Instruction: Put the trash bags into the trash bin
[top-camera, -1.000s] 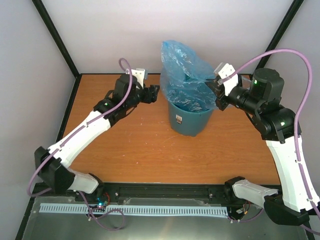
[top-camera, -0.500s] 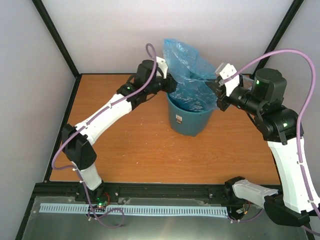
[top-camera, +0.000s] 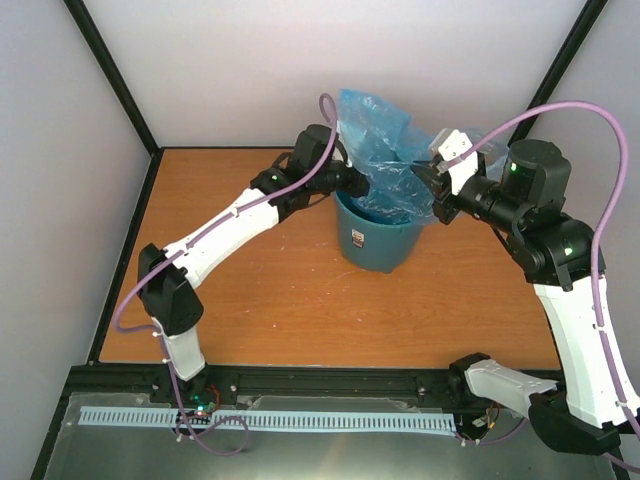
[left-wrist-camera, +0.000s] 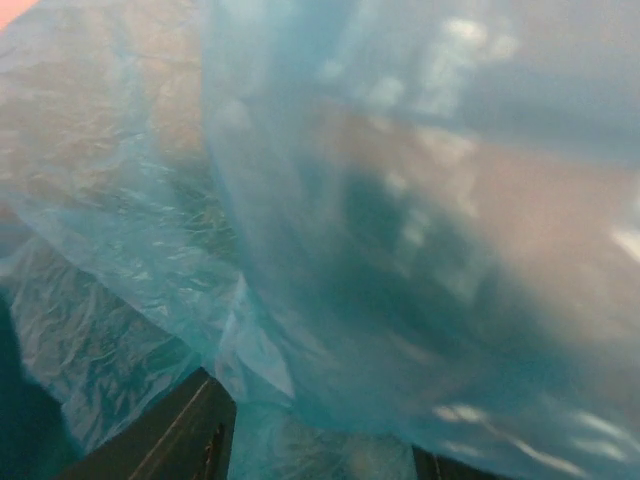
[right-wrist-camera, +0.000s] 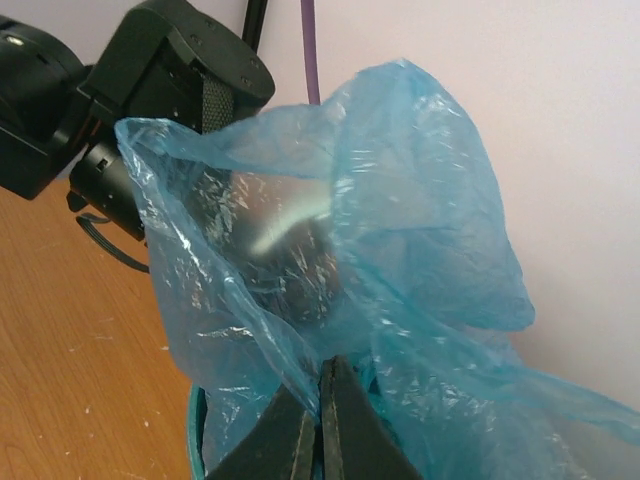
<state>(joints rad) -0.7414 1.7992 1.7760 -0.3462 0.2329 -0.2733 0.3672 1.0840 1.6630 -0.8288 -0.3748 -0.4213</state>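
Observation:
The light-blue trash bag (top-camera: 385, 150) stands out of the dark teal trash bin (top-camera: 378, 245), with its lower part inside the bin. My right gripper (top-camera: 428, 180) is at the bin's right rim. In the right wrist view it (right-wrist-camera: 322, 375) is shut on a fold of the bag (right-wrist-camera: 420, 230). My left gripper (top-camera: 365, 185) is pushed into the bag's left side above the bin's rim. In the left wrist view its dark fingers (left-wrist-camera: 190, 435) stand apart, and loose film (left-wrist-camera: 400, 250) fills the gap and the whole view.
The bin stands on an orange-brown table (top-camera: 260, 290) about halfway back, well clear of the pale back wall (top-camera: 300, 60). Black frame posts (top-camera: 110, 75) rise at the back corners. The left arm's wrist (right-wrist-camera: 150, 90) shows behind the bag in the right wrist view.
My left arm has swung right, from beside the bin into the bag's left side, and its jaws have narrowed. The bag's top has shifted slightly right. The right arm has not moved.

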